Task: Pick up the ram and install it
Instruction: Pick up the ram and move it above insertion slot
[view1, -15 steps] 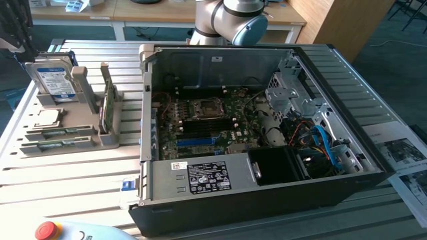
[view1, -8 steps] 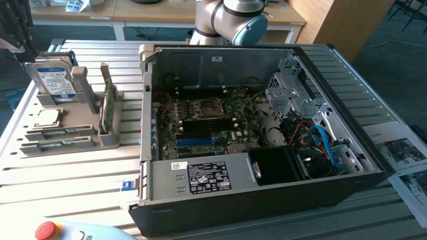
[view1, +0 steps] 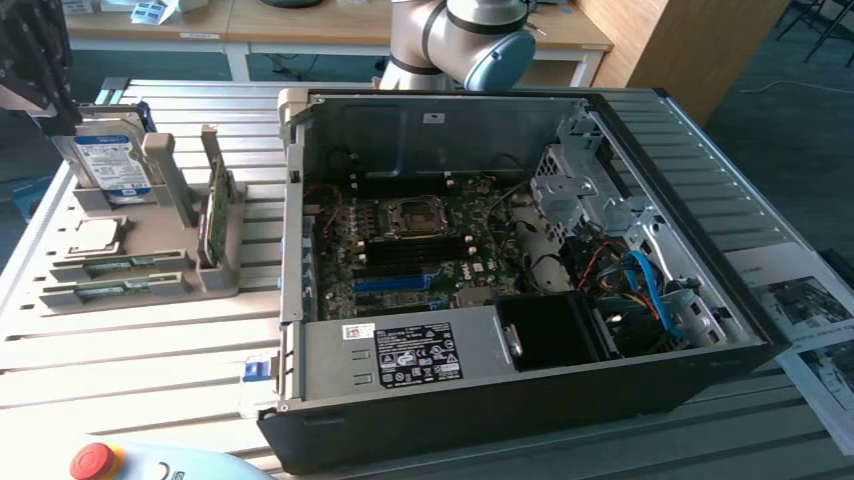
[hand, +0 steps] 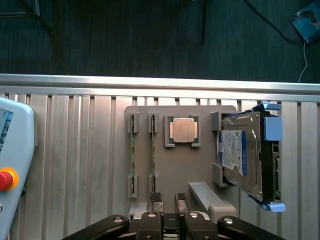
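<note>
Two ram sticks (hand: 132, 150) (hand: 152, 150), thin and green, lie on edge side by side in the slots of a grey holder (hand: 175, 170). In the exterior view the same sticks (view1: 120, 265) (view1: 114, 291) sit at the near end of the holder (view1: 214, 280), at the exterior view's left. My gripper (hand: 168, 199) hangs above the holder's edge, open, with nothing between its ribbed fingertips (hand: 156, 198). The nearer stick is a short way from them. The open computer case (view1: 694, 385) shows its motherboard (view1: 414, 245).
The holder also carries a CPU (hand: 182, 131), a silver hard drive (hand: 240, 160) with a blue-white label, and an upright green card (view1: 214, 210). A pendant with a red stop button (view1: 94, 460) lies at the table's near edge. Papers (view1: 814, 300) lie beside the case.
</note>
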